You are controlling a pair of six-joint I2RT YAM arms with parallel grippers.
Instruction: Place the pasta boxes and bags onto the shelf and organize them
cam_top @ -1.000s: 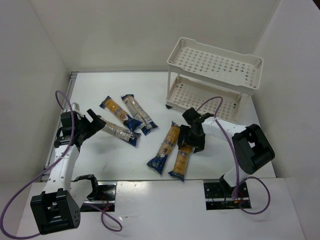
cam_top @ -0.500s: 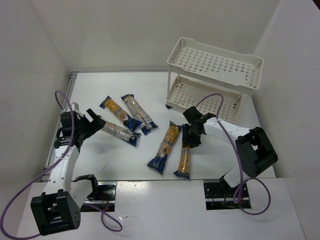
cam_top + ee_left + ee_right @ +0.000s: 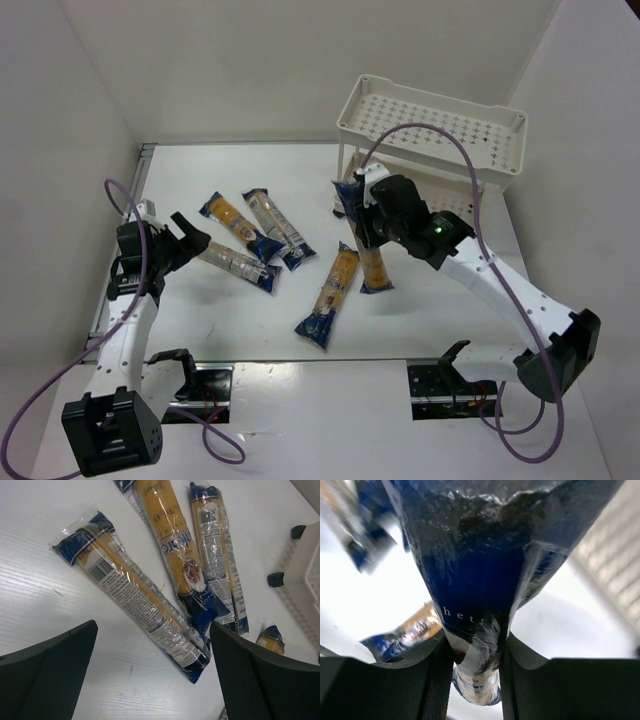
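Beside shelf (image 3: 440, 125), crinkly bag (image 3: 373, 265), perhaps upright

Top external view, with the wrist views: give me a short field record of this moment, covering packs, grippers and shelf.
held: one pasta pack, raised, hanging near upright in front of the shelf
right gripper: shut on the pasta pack's dark blue end
left gripper: open, over the leftmost pack
lying flat: the leftmost pack and three other packs
shelf load: no pack seen on either tray; lower tray partly hidden
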